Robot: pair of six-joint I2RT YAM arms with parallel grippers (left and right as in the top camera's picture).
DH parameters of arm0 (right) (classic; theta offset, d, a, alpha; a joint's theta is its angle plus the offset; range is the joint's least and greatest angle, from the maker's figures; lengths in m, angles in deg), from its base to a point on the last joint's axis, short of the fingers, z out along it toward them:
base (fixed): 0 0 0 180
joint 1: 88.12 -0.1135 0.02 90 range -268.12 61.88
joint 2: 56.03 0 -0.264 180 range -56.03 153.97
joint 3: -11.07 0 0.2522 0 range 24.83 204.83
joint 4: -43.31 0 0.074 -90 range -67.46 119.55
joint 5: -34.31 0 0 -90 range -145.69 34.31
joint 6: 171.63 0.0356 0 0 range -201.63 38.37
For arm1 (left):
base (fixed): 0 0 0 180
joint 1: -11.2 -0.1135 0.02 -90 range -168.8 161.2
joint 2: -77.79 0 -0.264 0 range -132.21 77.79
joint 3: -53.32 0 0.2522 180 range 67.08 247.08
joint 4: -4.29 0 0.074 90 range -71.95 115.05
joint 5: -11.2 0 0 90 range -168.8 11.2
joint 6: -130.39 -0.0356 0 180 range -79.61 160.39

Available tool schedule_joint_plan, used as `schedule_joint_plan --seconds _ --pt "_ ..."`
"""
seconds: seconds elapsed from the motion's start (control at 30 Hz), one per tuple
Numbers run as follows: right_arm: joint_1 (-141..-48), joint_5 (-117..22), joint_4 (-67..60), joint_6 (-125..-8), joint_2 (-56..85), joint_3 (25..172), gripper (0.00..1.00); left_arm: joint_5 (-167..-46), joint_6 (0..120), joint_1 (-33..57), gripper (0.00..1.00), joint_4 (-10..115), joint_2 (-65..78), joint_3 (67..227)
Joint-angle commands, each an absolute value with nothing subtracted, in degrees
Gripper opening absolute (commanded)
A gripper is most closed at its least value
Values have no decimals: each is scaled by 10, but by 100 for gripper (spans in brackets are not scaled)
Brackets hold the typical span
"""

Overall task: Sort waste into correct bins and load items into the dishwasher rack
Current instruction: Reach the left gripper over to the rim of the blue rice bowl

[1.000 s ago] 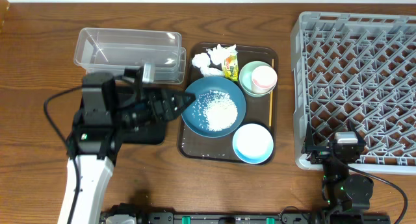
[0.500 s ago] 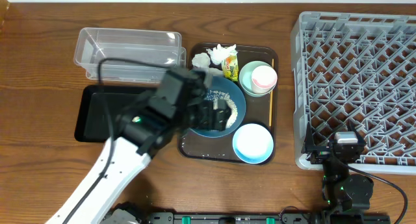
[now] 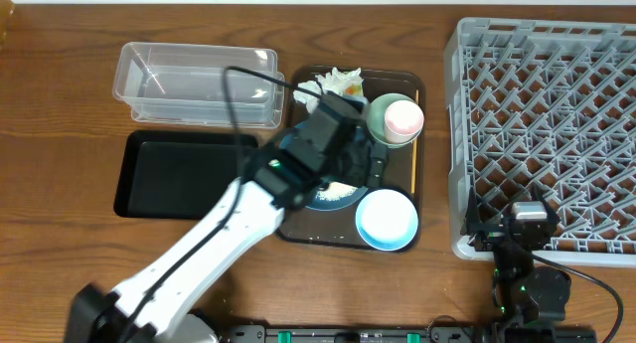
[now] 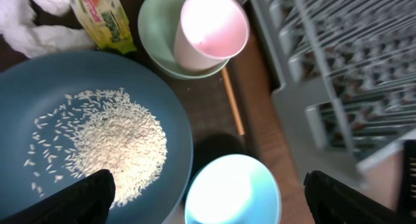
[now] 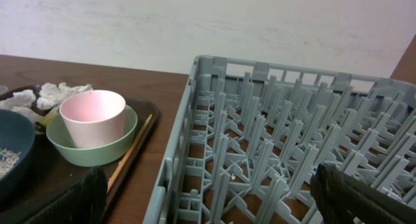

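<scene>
My left gripper (image 3: 366, 172) is open and empty, hovering over the brown tray with the light-blue bowl (image 4: 234, 191) below its spread fingers (image 4: 214, 199). The dark-blue bowl (image 4: 78, 133) holds the rice heap (image 4: 110, 143) and is mostly hidden under the arm in the overhead view. The pink cup (image 3: 402, 117) stands in the mint-green bowl (image 3: 379, 124). The yellow-orange stick (image 3: 413, 169) lies along the tray's right side. Tissues (image 3: 338, 82) and the wrapper (image 4: 104, 19) lie at the back. My right gripper (image 5: 208, 204) is open at the grey rack's (image 3: 547, 134) front edge.
The black tray (image 3: 179, 174) and the clear tub (image 3: 199, 80) sit left of the brown serving tray (image 3: 418, 85). The rack holds nothing. My right arm base (image 3: 527, 234) sits at the rack's front left corner.
My left arm has swung right, from above the black tray across the dark-blue bowl to over the brown tray's middle. The right arm has not moved.
</scene>
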State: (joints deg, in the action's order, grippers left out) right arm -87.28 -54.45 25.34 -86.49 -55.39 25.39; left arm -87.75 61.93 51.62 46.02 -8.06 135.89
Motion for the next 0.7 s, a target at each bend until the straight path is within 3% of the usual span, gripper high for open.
schedule_joint_plan --seconds 0.0,0.13,0.67 --pt "-868 -548 253 -869 -557 252 99 -800 606 536 95 453 -119 1369" --pt "-868 -548 253 -869 -557 252 99 -708 606 559 95 442 -166 1369" --pt "-868 -548 253 -869 -557 252 99 -660 626 591 93 382 -264 1369"
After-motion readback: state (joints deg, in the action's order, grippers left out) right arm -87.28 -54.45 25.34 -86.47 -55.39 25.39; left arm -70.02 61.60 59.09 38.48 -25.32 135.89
